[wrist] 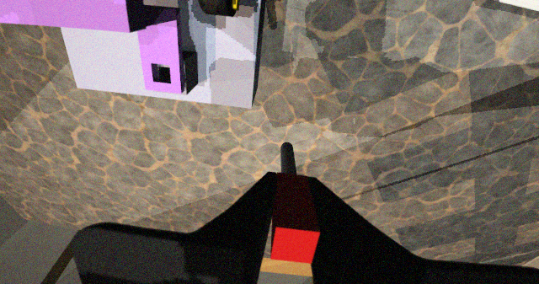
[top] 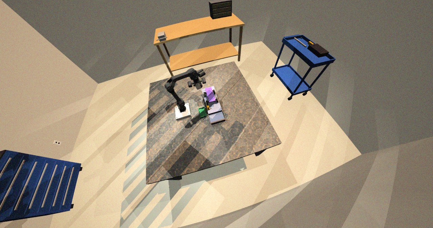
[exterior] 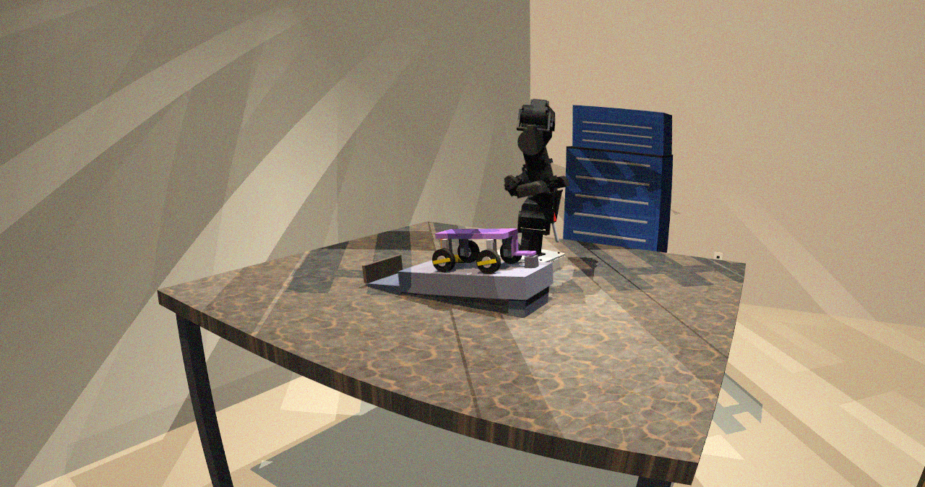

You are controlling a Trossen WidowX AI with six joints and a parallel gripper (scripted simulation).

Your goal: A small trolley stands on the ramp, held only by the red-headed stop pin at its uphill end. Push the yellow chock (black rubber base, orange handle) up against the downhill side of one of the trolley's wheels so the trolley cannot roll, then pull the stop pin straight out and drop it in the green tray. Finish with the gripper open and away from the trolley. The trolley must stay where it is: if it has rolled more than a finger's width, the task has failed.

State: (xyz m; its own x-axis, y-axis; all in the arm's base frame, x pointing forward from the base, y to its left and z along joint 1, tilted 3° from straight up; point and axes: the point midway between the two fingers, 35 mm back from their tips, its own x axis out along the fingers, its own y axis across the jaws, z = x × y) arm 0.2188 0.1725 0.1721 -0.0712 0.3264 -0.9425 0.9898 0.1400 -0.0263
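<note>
My gripper (top: 199,87) (wrist: 290,183) is shut on the red-headed stop pin (exterior: 554,217) (wrist: 295,243), whose dark shaft points down and away from the fingers. It holds the pin in the air beside the ramp's uphill end. The purple trolley (top: 210,94) (exterior: 478,233) (wrist: 63,2) stands on the pale ramp (top: 215,107) (exterior: 478,283) (wrist: 105,61); the square hole in its rear tongue is empty. The yellow chock (top: 207,107) is on the ramp just downhill of the trolley's wheel on the arm's side; contact is too small to tell. The green tray (top: 202,111) holds nothing visible.
The tray lies between the ramp and the arm's white base plate (top: 178,115). The stone-patterned table (top: 248,120) (exterior: 388,335) carries them. An end board (exterior: 381,269) stands at the ramp's low end. A workbench and a blue cart stand beyond the table.
</note>
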